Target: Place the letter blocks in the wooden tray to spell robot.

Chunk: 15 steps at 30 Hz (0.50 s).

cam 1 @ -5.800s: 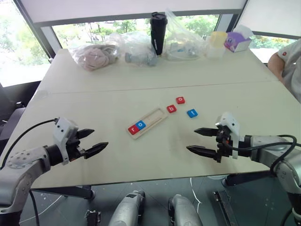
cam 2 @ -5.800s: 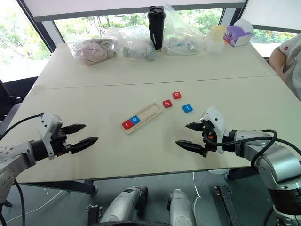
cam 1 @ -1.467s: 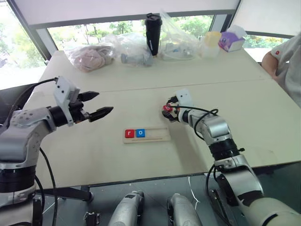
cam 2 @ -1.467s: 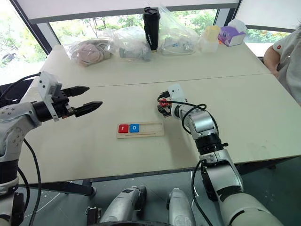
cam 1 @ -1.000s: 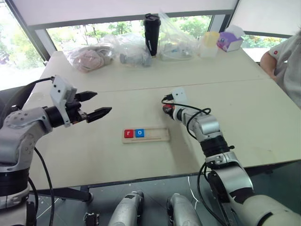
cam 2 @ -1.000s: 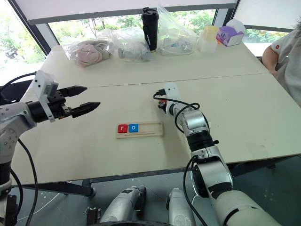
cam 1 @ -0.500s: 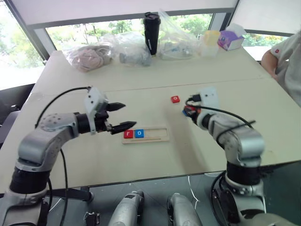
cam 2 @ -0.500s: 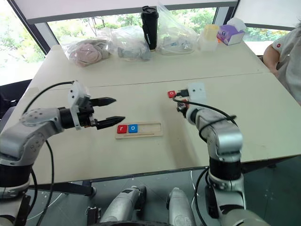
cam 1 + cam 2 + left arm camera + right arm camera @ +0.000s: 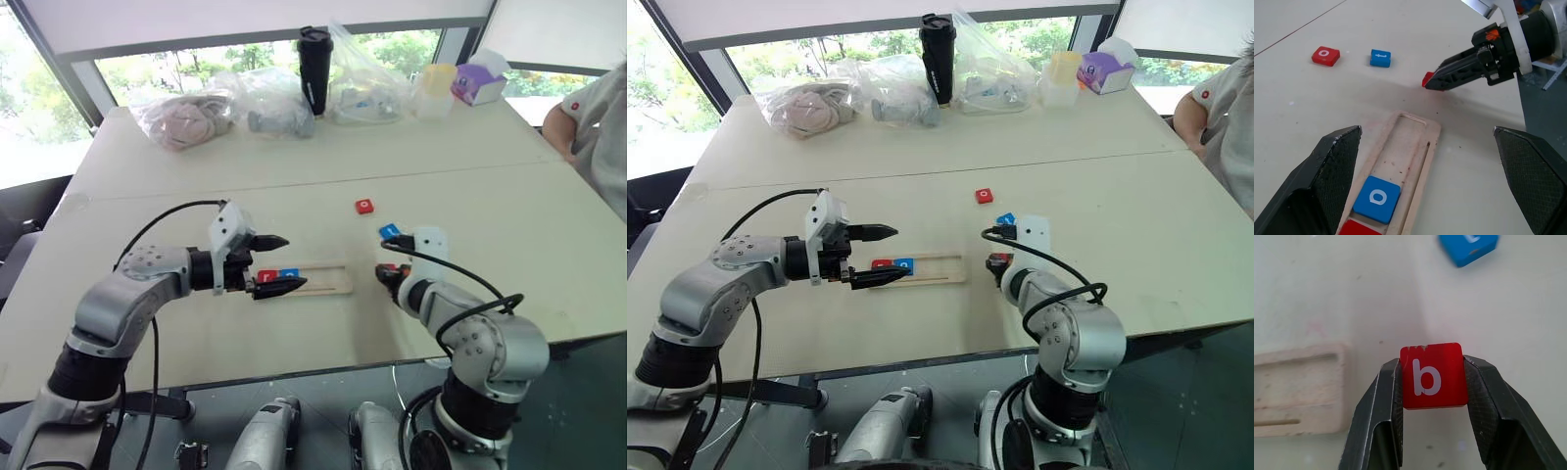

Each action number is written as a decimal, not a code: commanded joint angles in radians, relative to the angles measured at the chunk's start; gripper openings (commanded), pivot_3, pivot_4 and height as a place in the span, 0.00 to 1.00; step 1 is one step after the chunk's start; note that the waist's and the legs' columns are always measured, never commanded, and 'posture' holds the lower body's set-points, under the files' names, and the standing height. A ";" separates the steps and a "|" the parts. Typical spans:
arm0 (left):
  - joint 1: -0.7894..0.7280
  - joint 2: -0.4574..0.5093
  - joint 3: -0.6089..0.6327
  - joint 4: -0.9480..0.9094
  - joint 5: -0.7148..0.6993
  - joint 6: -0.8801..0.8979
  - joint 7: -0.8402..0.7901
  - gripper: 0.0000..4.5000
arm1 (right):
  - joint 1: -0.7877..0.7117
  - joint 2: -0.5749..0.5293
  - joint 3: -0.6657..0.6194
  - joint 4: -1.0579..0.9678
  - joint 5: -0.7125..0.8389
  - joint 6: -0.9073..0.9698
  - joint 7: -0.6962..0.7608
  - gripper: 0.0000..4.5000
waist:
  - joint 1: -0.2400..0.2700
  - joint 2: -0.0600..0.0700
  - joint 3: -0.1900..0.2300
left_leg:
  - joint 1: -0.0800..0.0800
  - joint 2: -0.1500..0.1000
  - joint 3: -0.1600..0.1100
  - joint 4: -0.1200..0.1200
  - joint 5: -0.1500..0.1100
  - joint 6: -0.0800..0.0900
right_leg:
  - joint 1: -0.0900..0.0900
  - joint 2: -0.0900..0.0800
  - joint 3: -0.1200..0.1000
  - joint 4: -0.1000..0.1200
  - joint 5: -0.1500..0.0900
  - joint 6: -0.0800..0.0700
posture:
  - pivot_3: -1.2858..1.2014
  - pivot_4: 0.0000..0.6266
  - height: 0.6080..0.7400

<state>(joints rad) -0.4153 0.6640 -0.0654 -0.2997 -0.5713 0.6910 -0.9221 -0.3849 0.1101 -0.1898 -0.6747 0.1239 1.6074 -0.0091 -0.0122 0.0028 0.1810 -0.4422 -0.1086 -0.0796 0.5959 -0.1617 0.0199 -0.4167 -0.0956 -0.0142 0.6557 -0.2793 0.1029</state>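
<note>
The right claw (image 9: 1432, 382) grips the red square "b" tile (image 9: 1433, 375) just beside the long pale-wood tray's (image 9: 323, 281) empty end; the left claw (image 9: 277, 264) gapes wide above the tray.

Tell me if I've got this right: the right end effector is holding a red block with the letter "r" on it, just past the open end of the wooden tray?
Not quite. The red block pinched in the right end effector bears a white "b", not an "r", as the right wrist view shows. The rest holds: it is held just past the open end of the wooden tray.
</note>
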 commanded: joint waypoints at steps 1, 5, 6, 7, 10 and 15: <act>0.001 -0.003 0.016 -0.015 -0.002 -0.013 0.001 1.00 | 0.010 0.003 0.024 -0.022 0.005 0.001 0.006 0.26 | 0.000 0.000 0.000 | 0.000 0.000 0.000 0.000 -0.001 -0.001 | 0.000 0.000 0.000 0.000 0.000 0.000 | 0.52 0.24 1.00; 0.015 -0.002 0.018 0.002 0.007 -0.030 -0.004 1.00 | 0.016 -0.002 0.032 -0.010 0.004 -0.004 0.008 0.66 | -0.001 0.000 0.000 | 0.000 0.000 0.000 0.000 -0.001 -0.001 | 0.000 0.000 0.000 0.000 0.000 0.000 | 0.52 0.24 1.00; 0.025 -0.001 0.018 0.012 0.014 -0.043 -0.008 1.00 | 0.015 -0.015 0.039 -0.013 0.004 -0.007 0.011 0.78 | -0.002 0.000 0.000 | 0.000 0.000 0.000 0.000 -0.001 -0.001 | 0.000 0.000 0.000 0.000 0.000 0.000 | 0.52 0.24 1.00; 0.035 0.001 0.017 0.018 0.019 -0.054 -0.012 1.00 | 0.012 -0.030 0.046 -0.018 0.006 -0.008 0.017 0.89 | -0.002 0.000 0.000 | 0.000 0.000 0.000 0.000 -0.001 -0.001 | 0.000 0.000 0.000 0.000 0.000 0.000 | 0.52 0.24 1.00; 0.061 0.031 0.026 0.009 0.023 -0.061 -0.033 1.00 | -0.008 -0.214 0.107 -0.031 0.034 -0.073 0.098 0.99 | 0.000 0.000 0.000 | 0.000 0.000 0.000 0.000 -0.001 -0.001 | 0.000 0.000 0.000 0.000 0.000 0.000 | 0.52 0.24 1.00; 0.115 0.126 0.023 -0.044 0.021 -0.062 -0.106 1.00 | 0.027 -0.554 0.055 0.001 0.213 -0.372 0.521 0.99 | 0.001 0.000 0.001 | -0.001 0.000 0.001 0.000 -0.001 -0.001 | 0.001 0.000 0.000 -0.004 -0.001 -0.002 | 0.52 0.24 1.00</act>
<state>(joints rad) -0.3035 0.7707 -0.0627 -0.3013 -0.5532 0.6470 -1.0050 -0.3722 -0.3861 -0.1279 -0.6604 0.2671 1.3602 0.3521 -0.0108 0.0032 0.1817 -0.4428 -0.1084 -0.0790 0.5958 -0.1626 0.0190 -0.4148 -0.0958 -0.0145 0.6506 -0.2803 0.1012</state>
